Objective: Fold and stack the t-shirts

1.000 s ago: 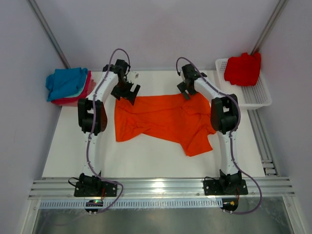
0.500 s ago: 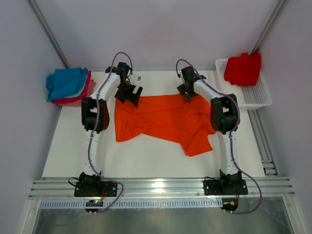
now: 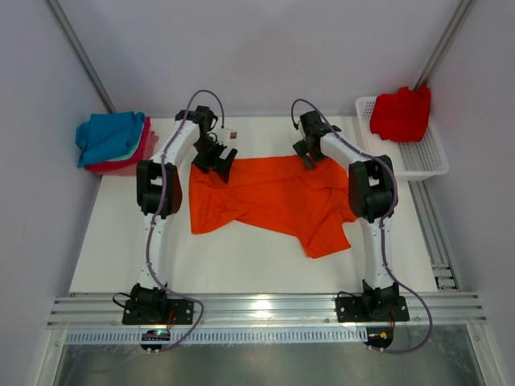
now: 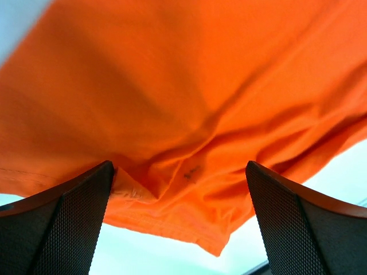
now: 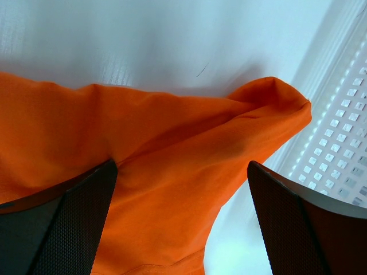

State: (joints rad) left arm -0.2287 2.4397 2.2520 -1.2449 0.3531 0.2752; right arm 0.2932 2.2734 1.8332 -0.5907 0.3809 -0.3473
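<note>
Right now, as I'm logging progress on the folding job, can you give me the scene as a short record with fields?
orange t-shirt: spread on the table, rumpled, not folded
left gripper: open, over the shirt's far left edge
right gripper: open, over the shirt's far edge, right of centre
teal t-shirt: lying on a pink t-shirt, far left corner
red t-shirt: bunched in the white basket, far right
</note>
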